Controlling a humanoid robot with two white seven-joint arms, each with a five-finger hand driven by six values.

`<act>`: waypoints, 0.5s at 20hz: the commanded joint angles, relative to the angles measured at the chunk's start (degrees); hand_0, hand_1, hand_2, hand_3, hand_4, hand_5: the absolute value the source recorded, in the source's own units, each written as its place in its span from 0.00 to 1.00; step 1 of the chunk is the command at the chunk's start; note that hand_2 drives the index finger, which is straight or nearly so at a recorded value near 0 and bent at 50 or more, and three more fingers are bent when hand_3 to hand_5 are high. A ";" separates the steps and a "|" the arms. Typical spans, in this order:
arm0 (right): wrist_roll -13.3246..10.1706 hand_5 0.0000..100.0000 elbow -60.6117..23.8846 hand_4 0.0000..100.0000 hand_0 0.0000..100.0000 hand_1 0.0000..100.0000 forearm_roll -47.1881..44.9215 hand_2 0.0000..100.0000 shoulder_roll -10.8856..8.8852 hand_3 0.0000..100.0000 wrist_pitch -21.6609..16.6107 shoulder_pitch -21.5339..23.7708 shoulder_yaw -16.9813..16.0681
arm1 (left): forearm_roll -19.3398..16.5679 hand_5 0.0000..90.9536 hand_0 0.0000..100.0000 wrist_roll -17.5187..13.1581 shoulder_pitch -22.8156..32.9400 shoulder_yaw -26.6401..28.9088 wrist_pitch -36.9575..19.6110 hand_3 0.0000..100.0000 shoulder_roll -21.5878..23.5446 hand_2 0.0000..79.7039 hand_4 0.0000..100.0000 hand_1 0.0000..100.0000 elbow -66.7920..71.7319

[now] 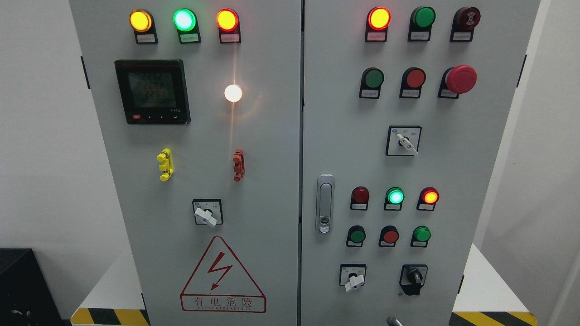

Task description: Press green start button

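Note:
A grey electrical cabinet (272,136) with two doors fills the head view. The right door carries three green push buttons: one in the upper row (374,78), and two in the lower row, at its left end (357,236) and right end (422,234). I cannot read which label says start. A green lamp (395,196) is lit above the lower row. A small grey rounded tip (393,321) pokes in at the bottom edge, right of the middle, well below the buttons; it may be part of my right hand. My left hand is out of view.
A red mushroom stop button (461,79) sticks out at the upper right. Red buttons (415,78) (390,236) sit beside the green ones. Rotary switches (404,142) (354,280) (413,277) and a door handle (324,203) protrude. The left door holds a meter (152,91) and lamps.

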 commanded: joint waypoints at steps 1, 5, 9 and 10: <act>0.02 0.00 0.18 0.00 0.00 0.12 1.90 0.00 0.00 0.00 -0.05 0.01 1.19 | 0.00 0.00 0.12 0.00 -1.32 0.00 0.02 0.00 0.00 0.00 0.00 0.56 -1.58; -0.07 0.00 0.09 0.00 0.00 0.12 1.90 0.00 0.08 0.00 -0.14 0.01 1.81 | 0.00 0.00 0.12 0.00 -1.32 0.00 0.02 0.00 0.00 0.00 0.00 0.56 -1.58; -0.07 0.00 0.18 0.00 0.00 0.12 1.91 0.00 0.00 0.00 -0.31 0.01 1.81 | 0.00 0.00 0.12 0.00 -1.32 0.00 0.02 0.00 0.00 0.00 0.00 0.56 -1.58; -0.07 0.00 0.18 0.00 0.00 0.12 1.99 0.00 0.00 0.00 -0.40 -0.08 1.81 | 0.00 0.00 0.12 0.00 -1.32 0.00 0.02 0.00 0.00 0.00 0.00 0.56 -1.58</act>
